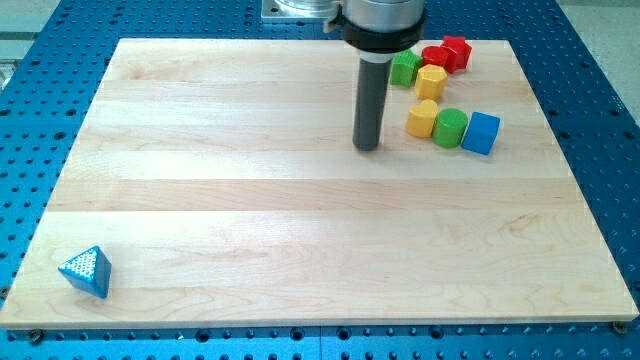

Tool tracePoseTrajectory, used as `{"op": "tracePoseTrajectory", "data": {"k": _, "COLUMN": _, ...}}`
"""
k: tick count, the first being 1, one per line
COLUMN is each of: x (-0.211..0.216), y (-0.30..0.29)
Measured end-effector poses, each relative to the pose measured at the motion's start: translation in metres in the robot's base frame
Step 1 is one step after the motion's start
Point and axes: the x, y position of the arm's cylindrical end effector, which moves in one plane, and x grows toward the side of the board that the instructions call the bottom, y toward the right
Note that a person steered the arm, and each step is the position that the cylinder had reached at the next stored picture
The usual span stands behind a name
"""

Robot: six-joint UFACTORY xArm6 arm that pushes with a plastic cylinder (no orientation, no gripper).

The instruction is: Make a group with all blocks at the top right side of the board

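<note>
My tip [367, 146] rests on the wooden board [300, 220] just left of a cluster of blocks at the view's top right. The cluster holds a green block [404, 68], a red cylinder [434, 57], a red star-like block [456, 52], a yellow hexagonal block [431, 82], a second yellow block [423, 118], a green cylinder [450, 128] and a blue cube [481, 133]. The nearest block, the lower yellow one, is a short gap to the right of my tip. A blue triangular block [86, 271] lies alone at the view's bottom left corner.
The board lies on a blue perforated table [600, 100]. The arm's dark mount [384, 22] hangs over the board's top edge above the rod.
</note>
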Motion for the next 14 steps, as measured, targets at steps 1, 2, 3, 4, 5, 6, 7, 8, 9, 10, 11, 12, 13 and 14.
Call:
{"op": "tracePoseTrajectory", "data": {"k": 1, "x": -0.009, "y": 0.047}}
{"op": "tracePoseTrajectory", "data": {"k": 2, "x": -0.037, "y": 0.084}}
{"op": "tracePoseTrajectory", "data": {"k": 3, "x": -0.069, "y": 0.096}}
{"op": "tracePoseTrajectory", "data": {"k": 4, "x": -0.073, "y": 0.110}}
{"op": "tracePoseTrajectory", "data": {"k": 5, "x": -0.079, "y": 0.129}}
{"op": "tracePoseTrajectory", "data": {"k": 6, "x": -0.102, "y": 0.130}}
{"op": "tracePoseTrajectory", "data": {"k": 7, "x": -0.089, "y": 0.166}}
{"op": "tracePoseTrajectory", "data": {"k": 8, "x": -0.041, "y": 0.222}}
{"op": "tracePoseTrajectory", "data": {"k": 9, "x": 0.056, "y": 0.217}}
{"op": "tracePoseTrajectory", "data": {"k": 10, "x": 0.076, "y": 0.148}}
{"op": "tracePoseTrajectory", "data": {"k": 11, "x": 0.053, "y": 0.131}}
{"op": "tracePoseTrajectory", "data": {"k": 12, "x": 0.011, "y": 0.167}}
{"op": "tracePoseTrajectory", "data": {"k": 13, "x": -0.040, "y": 0.168}}
{"op": "tracePoseTrajectory", "data": {"k": 14, "x": -0.050, "y": 0.178}}
